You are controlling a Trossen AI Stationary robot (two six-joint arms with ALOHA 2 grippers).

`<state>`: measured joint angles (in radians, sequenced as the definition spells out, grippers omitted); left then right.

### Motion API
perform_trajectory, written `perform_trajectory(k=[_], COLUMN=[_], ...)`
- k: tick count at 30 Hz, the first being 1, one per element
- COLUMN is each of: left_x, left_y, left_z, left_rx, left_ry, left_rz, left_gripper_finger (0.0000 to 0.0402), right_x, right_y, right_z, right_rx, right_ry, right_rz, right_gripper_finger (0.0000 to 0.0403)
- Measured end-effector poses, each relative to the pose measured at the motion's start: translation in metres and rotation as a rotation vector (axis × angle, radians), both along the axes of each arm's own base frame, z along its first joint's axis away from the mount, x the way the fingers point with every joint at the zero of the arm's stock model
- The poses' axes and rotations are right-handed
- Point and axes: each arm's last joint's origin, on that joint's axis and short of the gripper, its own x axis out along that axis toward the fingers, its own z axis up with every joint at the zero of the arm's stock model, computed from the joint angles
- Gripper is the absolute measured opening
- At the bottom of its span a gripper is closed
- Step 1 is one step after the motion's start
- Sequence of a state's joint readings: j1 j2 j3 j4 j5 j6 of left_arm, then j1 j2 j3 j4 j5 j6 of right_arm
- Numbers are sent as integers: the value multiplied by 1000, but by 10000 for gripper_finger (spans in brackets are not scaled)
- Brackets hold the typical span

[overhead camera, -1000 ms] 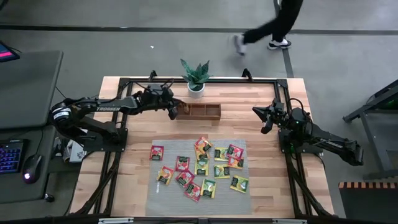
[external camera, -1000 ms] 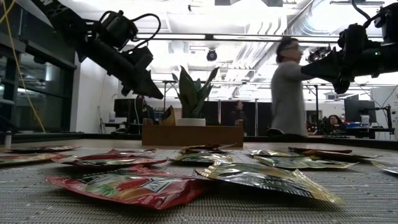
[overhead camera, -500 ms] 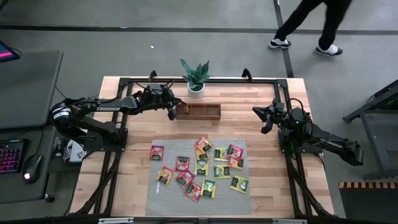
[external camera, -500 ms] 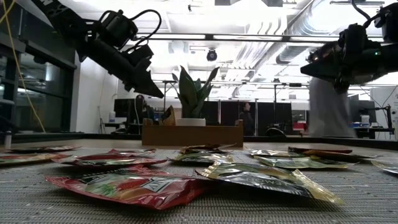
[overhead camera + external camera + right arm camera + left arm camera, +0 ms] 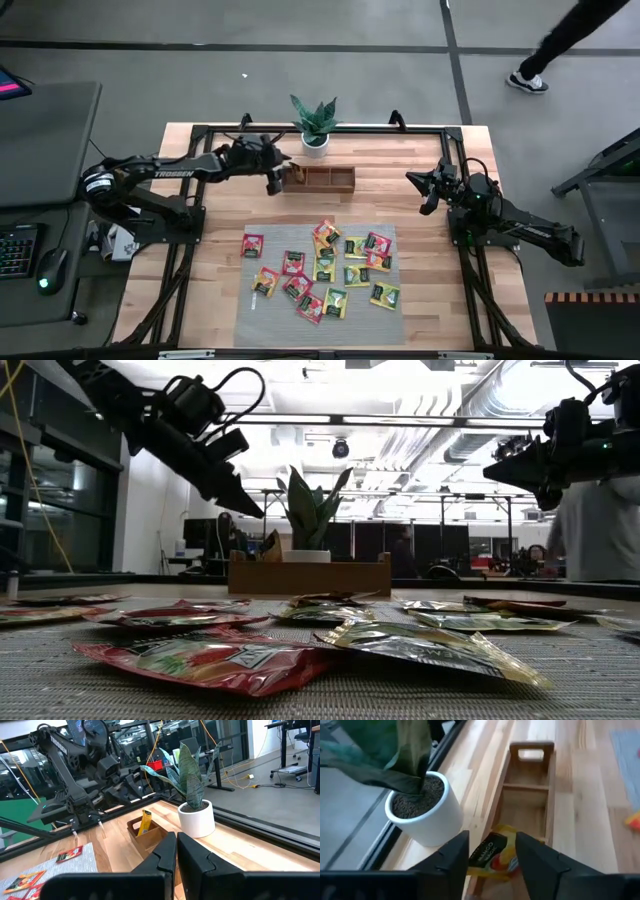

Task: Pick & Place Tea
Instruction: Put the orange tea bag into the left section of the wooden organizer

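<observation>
Several red, yellow and green tea sachets (image 5: 325,265) lie flat on the grey ribbed mat (image 5: 248,305). One yellow sachet (image 5: 492,859) stands on edge in the left end compartment of the wooden tray (image 5: 330,180), leaning on its wall; it sticks up above the tray rim (image 5: 270,546) in the low view. My left gripper (image 5: 276,182) hangs open just above and left of that compartment, a finger on either side of the sachet and clear of it (image 5: 492,840). My right gripper (image 5: 425,195) is shut and empty, raised over the table's right side (image 5: 500,468).
A potted plant in a white pot (image 5: 315,128) stands right behind the tray at the far edge. The tray's middle and right compartments (image 5: 527,785) show bare wood. A black frame rail (image 5: 300,128) runs around the table. A person's leg (image 5: 560,45) shows on the floor beyond.
My left gripper has stayed by the tray's end; it was shut and is now opening. The yellow sachet stays standing in the compartment. A person has walked rightward past the table's far side.
</observation>
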<state>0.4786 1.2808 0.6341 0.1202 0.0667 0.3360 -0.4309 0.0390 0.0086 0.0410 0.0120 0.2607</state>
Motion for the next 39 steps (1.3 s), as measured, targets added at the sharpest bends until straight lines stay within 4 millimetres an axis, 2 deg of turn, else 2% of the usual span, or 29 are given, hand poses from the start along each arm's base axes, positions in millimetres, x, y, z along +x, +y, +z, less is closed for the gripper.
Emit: perform_trajectory(k=[4, 9, 13, 17, 29, 39], left_x=[9, 13, 13, 14, 22, 26], left_y=[9, 30, 45, 57, 65, 67], left_z=[13, 18, 12, 14, -4, -3], left_rx=[13, -89, -117, -124, -123, -95], left_ry=[101, 223, 305, 300, 339, 299], left_rz=[-65, -154, -183, -205, -251, -260], left_gripper_finger=[174, 174, 174, 174, 174, 174], right_x=[0, 0, 0, 0, 0, 0], right_y=[0, 0, 0, 0, 0, 0], right_z=[0, 0, 0, 0, 0, 0], right_rx=[0, 0, 0, 0, 0, 0], right_ry=[-1, -1, 0, -1, 0, -1], right_rz=[0, -1, 0, 0, 0, 0], right_gripper_finger=[12, 12, 12, 12, 12, 12])
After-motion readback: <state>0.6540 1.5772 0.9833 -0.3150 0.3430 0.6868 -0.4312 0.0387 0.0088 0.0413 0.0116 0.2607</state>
